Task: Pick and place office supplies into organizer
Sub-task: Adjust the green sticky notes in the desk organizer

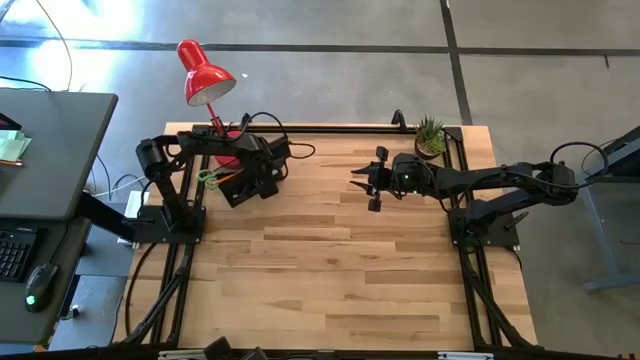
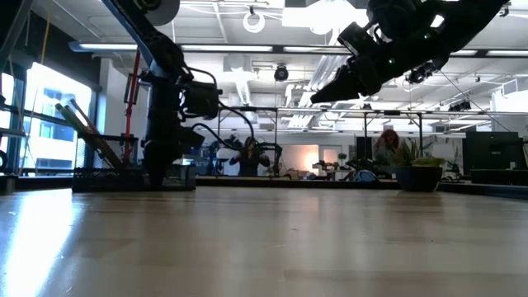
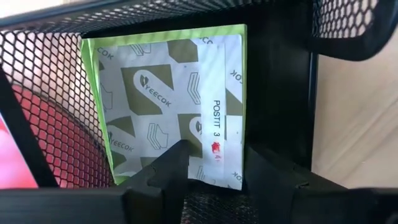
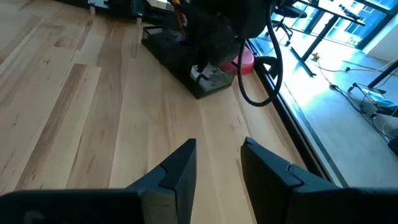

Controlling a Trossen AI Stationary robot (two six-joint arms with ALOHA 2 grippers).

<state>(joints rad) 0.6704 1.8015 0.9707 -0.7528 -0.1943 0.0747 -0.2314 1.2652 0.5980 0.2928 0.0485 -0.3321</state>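
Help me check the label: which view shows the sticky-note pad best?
The left wrist view: the sticky-note pad fills it, lying inside the mesh organizer, its wrapper print legible. The right wrist view gives a distant glimpse under the left arm; the high and low views hide it.

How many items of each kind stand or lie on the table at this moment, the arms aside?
Red desk lamp: 1
Potted plant: 1
Black mesh organizer: 1
Lime-green sticky-note pad, inside the organizer: 1
Green-handled scissors: 1
Total: 5
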